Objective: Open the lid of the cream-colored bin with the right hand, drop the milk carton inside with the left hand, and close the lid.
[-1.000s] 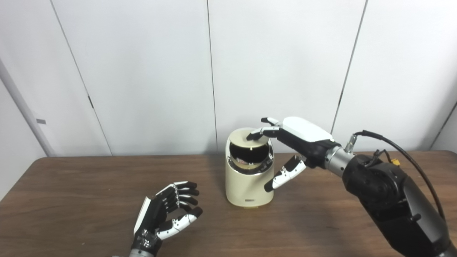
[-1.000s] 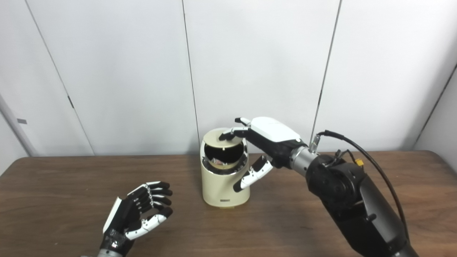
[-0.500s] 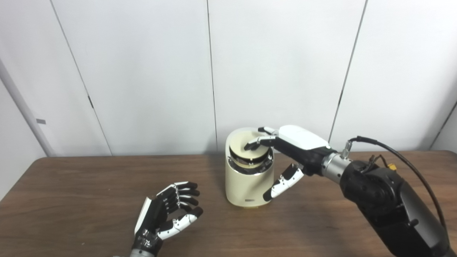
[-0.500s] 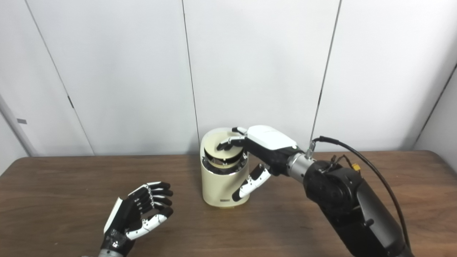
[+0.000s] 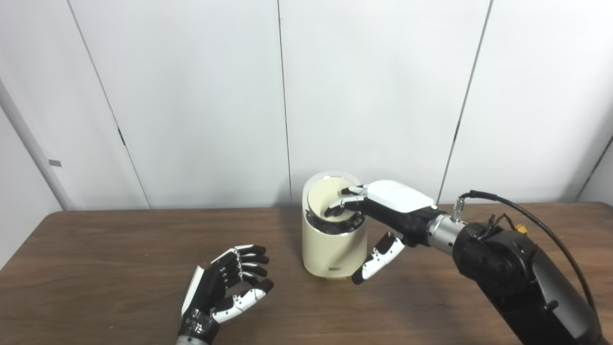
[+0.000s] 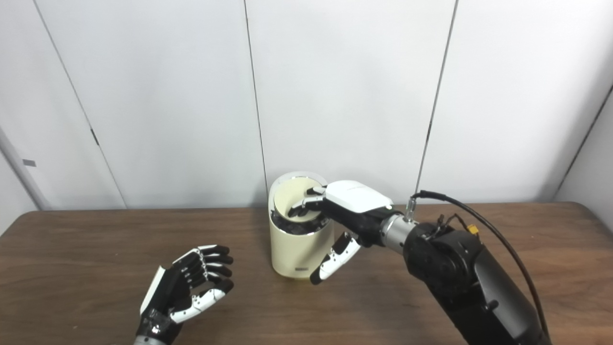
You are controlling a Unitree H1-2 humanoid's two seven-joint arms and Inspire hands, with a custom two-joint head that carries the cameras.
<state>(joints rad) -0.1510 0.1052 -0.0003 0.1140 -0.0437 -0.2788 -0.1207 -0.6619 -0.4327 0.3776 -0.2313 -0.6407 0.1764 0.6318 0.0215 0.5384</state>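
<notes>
Near the bench's (image 5: pixel 96 249) far edge the cream-colored bin (image 5: pixel 334 249) stands, right hand (image 5: pixel 383 211) fingers (image 5: pixel 341 205) pressing its lid (image 5: pixel 327 199), while the left hand (image 5: pixel 222 290) hovers partly closed and empty toward the near edge.

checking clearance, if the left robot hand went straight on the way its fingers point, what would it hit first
Probably the bin. The left robot hand hovers partly closed above the table, fingers pointing right and slightly away, roughly at the bin's base. Bare table lies between; depth is unclear, so it might pass just in front.
</notes>
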